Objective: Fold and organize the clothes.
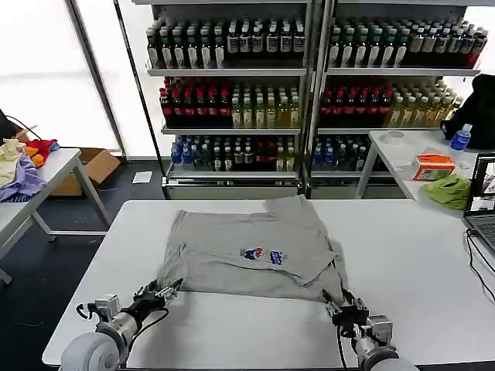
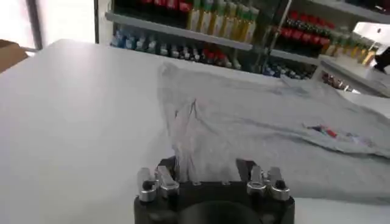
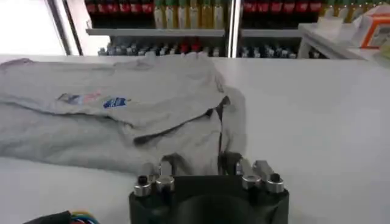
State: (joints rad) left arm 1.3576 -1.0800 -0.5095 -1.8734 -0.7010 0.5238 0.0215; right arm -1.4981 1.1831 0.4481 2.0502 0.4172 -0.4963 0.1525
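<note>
Shirt hem pinched by both grippers' fingers

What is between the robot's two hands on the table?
In the head view, bare white table and the shirt's near edge lie between the left hand and right hand.

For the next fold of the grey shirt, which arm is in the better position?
Neither clearly. The left tool pinches the shirt at its near-left corner, the right tool at its near-right corner, so both seem placed to lift the near edge together.
</note>
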